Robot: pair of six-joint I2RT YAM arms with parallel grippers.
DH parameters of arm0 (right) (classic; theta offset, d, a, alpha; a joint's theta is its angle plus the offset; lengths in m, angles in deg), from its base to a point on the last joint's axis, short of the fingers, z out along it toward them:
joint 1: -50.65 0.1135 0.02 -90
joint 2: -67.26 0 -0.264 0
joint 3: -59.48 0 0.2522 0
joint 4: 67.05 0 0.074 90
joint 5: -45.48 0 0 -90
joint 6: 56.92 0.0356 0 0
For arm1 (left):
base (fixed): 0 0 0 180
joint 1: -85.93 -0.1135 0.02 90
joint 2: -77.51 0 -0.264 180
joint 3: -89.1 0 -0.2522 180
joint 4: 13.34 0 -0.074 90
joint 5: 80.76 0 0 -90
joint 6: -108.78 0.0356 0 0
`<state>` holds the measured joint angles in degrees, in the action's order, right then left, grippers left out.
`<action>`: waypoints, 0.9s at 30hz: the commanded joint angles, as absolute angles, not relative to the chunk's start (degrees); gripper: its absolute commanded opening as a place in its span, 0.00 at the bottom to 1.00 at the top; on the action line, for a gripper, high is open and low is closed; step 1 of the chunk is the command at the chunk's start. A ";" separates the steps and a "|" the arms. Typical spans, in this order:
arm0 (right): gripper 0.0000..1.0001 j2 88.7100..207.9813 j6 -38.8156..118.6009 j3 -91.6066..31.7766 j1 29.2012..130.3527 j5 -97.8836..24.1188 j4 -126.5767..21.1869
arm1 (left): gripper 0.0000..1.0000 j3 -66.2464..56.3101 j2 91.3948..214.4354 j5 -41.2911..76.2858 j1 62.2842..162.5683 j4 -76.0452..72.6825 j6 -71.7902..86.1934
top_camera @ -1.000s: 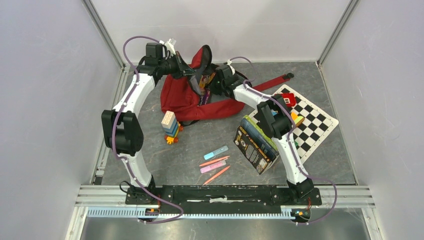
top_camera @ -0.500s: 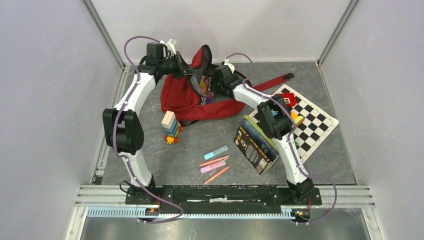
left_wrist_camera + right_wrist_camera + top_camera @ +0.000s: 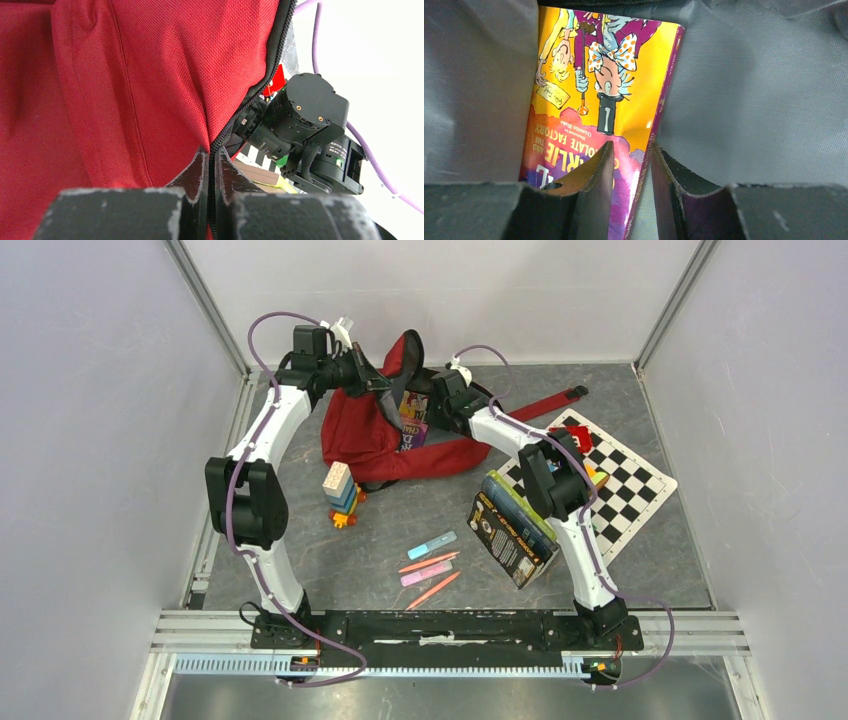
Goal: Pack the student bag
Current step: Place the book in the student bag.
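Two pincers are at work on the student bag (image 3: 365, 435), which from above lies toward the back of the tabletop (image 3: 300, 540), left of middle, with its mouth turned toward my right arm. My left pincer (image 3: 372, 378) sits at the upper rim of that mouth. My right pincer (image 3: 430, 408) reaches into the opening, where a colourful book (image 3: 412, 415) shows. In my left wrist view, the left pincer is clenched on the zip edge (image 3: 272, 55) of the bag, with red cloth filling most of the picture and hanging in loose folds. In my right wrist view, the book stands inside against the grey lining (image 3: 749, 100). The right pincer's jaws stand parted astride the book's spine edge, and lining shows between the spine and one finger, so I take that pincer as released rather than grasping. I judge the bag to be soft, light and floppy. Its mouth would likely sag shut if I let go of it, so the stitched zip edge, which is firmer than the plain cloth, seems the best place to take hold. The cloth looks coarse enough not to slip. The book looks stiff with a glossy cover, so it may slide easily against the smooth lining.
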<state>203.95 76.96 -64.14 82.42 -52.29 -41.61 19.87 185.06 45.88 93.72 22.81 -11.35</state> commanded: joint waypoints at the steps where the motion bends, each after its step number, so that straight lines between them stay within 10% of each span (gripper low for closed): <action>1: 0.40 204.24 78.56 -64.94 82.64 -51.60 -42.53 | 0.02 22.53 184.13 47.20 93.66 21.08 -10.90; 27: 0.41 214.67 76.42 -70.30 85.08 -28.61 -68.95 | 0.02 20.71 184.21 47.12 93.66 20.51 -10.83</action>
